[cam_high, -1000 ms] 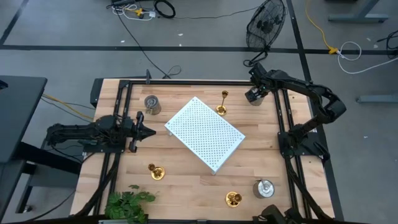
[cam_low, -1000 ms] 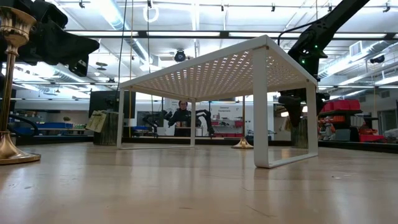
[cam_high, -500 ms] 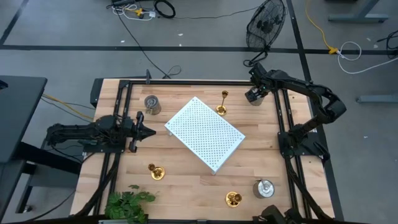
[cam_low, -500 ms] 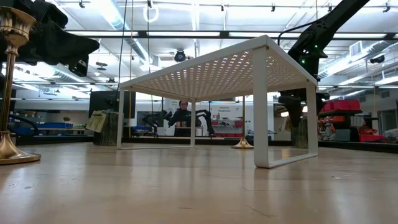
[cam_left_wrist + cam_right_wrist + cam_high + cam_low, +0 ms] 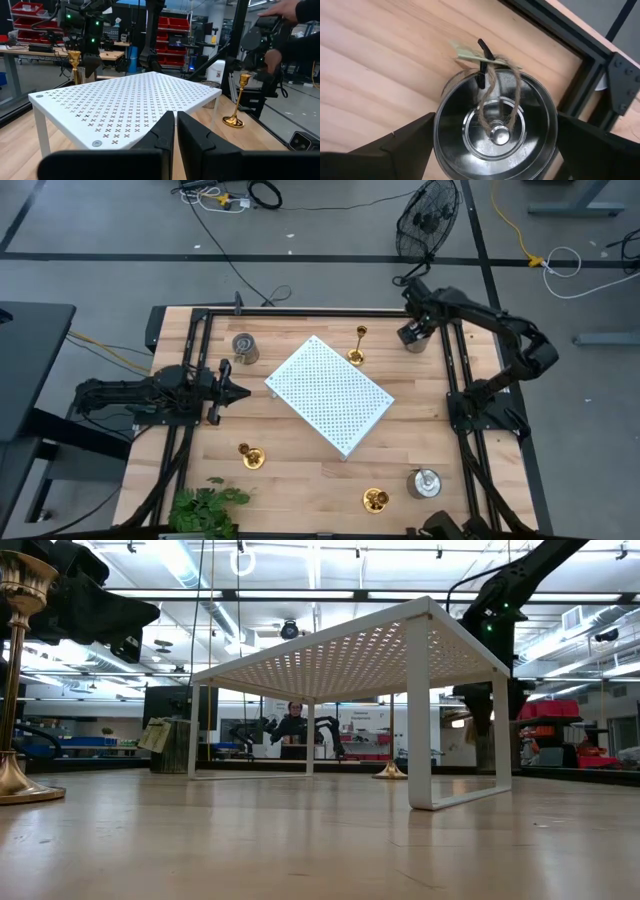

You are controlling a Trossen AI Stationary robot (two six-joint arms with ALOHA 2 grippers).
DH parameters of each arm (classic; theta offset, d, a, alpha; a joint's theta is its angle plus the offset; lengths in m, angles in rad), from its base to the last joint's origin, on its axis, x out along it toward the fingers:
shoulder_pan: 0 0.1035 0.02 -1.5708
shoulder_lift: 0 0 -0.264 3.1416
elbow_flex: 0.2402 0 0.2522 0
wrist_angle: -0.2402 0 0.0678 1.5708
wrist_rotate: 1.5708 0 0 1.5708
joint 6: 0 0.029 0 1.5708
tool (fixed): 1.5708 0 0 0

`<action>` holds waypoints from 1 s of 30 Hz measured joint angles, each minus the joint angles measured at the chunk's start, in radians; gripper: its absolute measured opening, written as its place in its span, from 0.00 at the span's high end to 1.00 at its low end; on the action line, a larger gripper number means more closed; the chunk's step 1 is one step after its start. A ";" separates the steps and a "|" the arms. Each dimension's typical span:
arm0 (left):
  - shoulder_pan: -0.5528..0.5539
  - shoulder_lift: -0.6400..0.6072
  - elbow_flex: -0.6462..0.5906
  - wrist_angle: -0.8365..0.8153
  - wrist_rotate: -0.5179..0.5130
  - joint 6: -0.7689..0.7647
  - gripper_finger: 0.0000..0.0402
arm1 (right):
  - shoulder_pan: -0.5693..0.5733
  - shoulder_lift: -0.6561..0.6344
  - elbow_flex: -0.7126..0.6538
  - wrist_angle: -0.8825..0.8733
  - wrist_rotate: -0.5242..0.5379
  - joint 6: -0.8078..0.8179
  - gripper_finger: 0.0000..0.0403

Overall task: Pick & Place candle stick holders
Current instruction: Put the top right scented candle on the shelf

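Your high view looks straight down on the whole bench point(image 5: 300, 470). The low view sits at bench level, facing across under the white board point(image 5: 340, 650) into the room. Your left wrist camera looks level over that same board point(image 5: 130, 95). The right wrist camera points down, close above a silver holder point(image 5: 495, 127).

Silver holder point(image 5: 495, 131) at the table's one-o'clock corner: lower rim cut off by the right wrist picture's edge, mostly hidden under the right gripper point(image 5: 411, 332) from above. Tag point(image 5: 470, 56) on its twine too small to read. Brass holder point(image 5: 18, 680) at nine o'clock in the low view: cropped by the edge. Plant point(image 5: 206, 509) at seven o'clock: cut off below. Distant person point(image 5: 292, 724) under the white board point(image 5: 350, 650): too small to make out.
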 joint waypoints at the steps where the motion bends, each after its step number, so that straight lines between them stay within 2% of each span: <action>1: 0.000 0.000 0.000 0.000 0.000 0.000 0.94 | 0.000 0.000 0.011 -0.014 0.001 -0.003 0.08; 21: 0.000 0.000 0.000 0.000 0.000 0.000 0.94 | 0.001 -0.001 0.252 -0.238 0.009 -0.020 0.08; 30: 0.000 0.000 0.000 0.000 0.000 0.000 0.94 | 0.022 -0.016 0.356 -0.279 0.009 -0.035 0.08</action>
